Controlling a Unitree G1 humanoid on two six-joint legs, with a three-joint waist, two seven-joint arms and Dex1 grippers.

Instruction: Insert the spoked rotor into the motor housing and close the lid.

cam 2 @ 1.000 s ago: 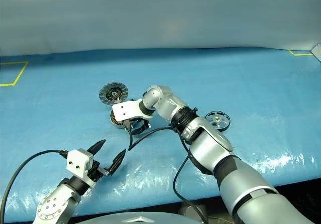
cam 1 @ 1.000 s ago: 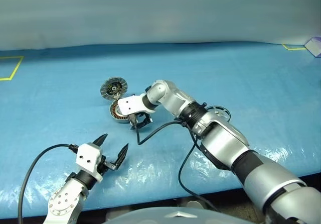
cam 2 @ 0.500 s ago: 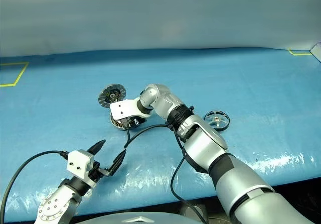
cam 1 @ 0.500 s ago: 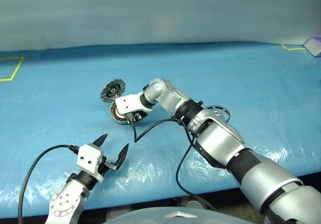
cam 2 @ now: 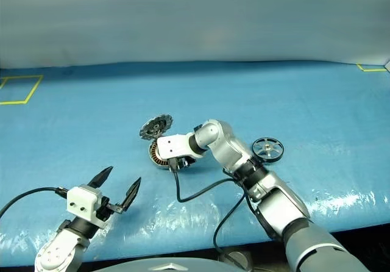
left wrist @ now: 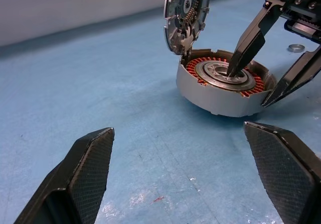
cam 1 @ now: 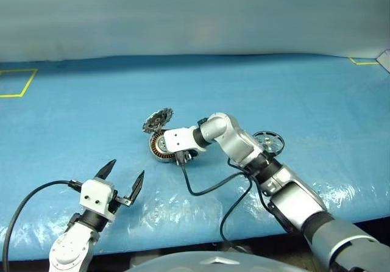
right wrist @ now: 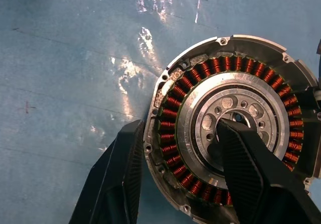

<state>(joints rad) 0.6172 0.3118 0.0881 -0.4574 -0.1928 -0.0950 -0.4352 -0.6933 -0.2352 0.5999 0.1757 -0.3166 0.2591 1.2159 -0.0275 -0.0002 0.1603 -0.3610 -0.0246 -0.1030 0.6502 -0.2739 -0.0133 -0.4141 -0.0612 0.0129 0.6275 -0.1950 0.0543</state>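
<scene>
On blue mat | right gripper (right wrist: 180,179) pinching wall of copper-wound grey motor housing (cam 1: 163,146), hinged lid (cam 1: 157,119) upright | left gripper (cam 1: 124,175) spread, idle | step: positioning housing | next: fetch dark-rimmed silver spoked rotor (cam 1: 269,143).

R gripper (cam 1: 181,157) now clamped on motor housing (cam 1: 159,147) wall, dragged it nearer, lid (cam 1: 157,119) tipped up

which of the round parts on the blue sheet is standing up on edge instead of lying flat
The lid: it stands upright at the rim of the copper-wound motor housing. The housing and the spoked rotor both lie flat.
</scene>
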